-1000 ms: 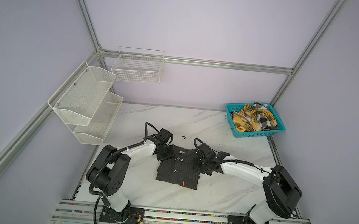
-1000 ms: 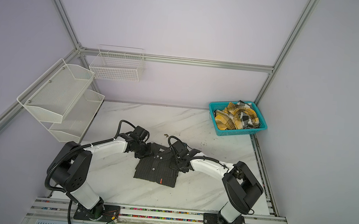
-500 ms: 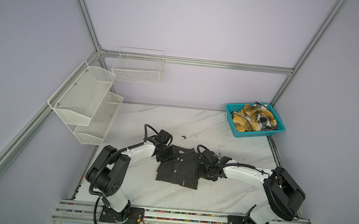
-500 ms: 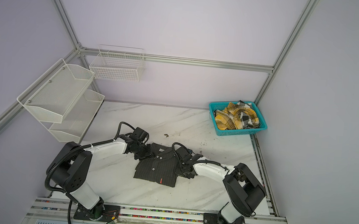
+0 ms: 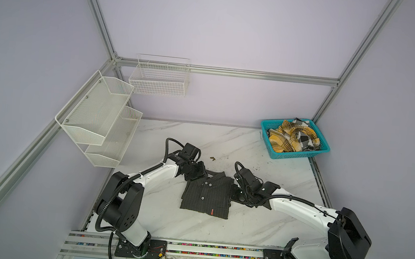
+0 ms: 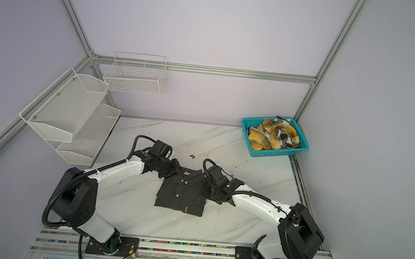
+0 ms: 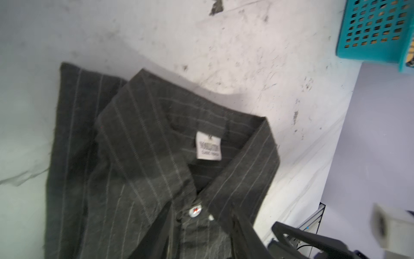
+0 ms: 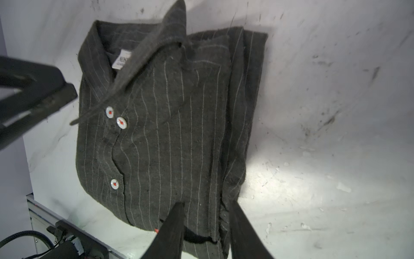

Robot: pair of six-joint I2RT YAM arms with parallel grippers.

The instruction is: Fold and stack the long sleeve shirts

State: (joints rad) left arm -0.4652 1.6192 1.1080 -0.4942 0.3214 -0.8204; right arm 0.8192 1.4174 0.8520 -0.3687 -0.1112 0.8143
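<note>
Dark charcoal pinstriped cloth shirt [image 5: 206, 197] lies folded flat mid white marble table [image 5: 257, 225], collar [image 7: 139, 116] away from robot, buttons [image 8: 122, 122] up. Yellow-black-white plaid shirt [image 5: 293, 138] crumpled in teal plastic basket [image 5: 300, 156], far right corner, awaiting turn. Left gripper [image 7: 202, 208] over collar, right gripper [image 8: 206, 204] at right folded edge: both jaws apart, gripping nothing, likely fold just let go. Second ago right arm [image 5: 297, 208] sat lower, closer in; shirt outline unchanged

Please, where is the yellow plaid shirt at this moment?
In both top views the plaid shirt lies crumpled in the teal basket at the table's far right corner, apart from the pinstriped shirt near the front.
</note>
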